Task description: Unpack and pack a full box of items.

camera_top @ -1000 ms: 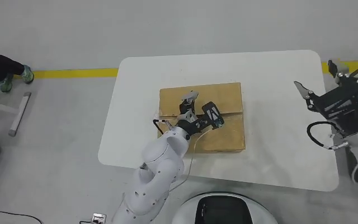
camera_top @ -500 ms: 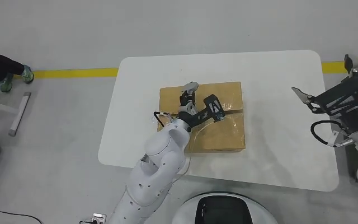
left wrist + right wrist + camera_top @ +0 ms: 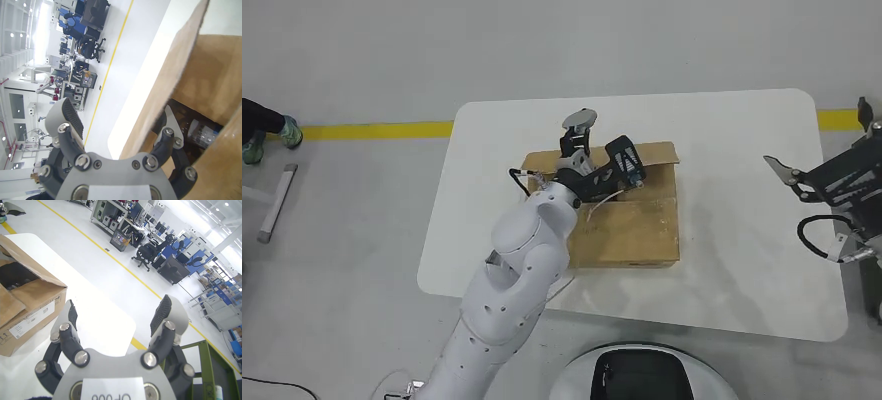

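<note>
A brown cardboard box [image 3: 642, 225] is sitting in the middle of a white table [image 3: 742, 130] with rounded corners. The flap [image 3: 657, 155] along the box's far edge is standing raised, while the nearer part of the top is lying flat.

The left arm is reaching across the box, and the left tool [image 3: 602, 142] is hanging over that far edge. In the left wrist view the left tool [image 3: 115, 109] is spread wide, with the raised flap [image 3: 160, 94] passing between its two fingers: one ribbed finger [image 3: 64, 113] is hanging outside over the table [image 3: 132, 85], and the other is tucked under the flap, inside the box [image 3: 217, 170]. The fingers are not pinching the cardboard. A pale item with a printed label [image 3: 200, 132] is lying in the dark interior; what it is cannot be told.

The right tool [image 3: 825, 140] is hovering at the table's right edge, well apart from the box. In its own wrist view the right tool [image 3: 119, 306] is gaping wide and holding nothing, with the box [image 3: 28, 294] and its lifted flap [image 3: 37, 270] showing beyond it on the table [image 3: 94, 317].
</note>
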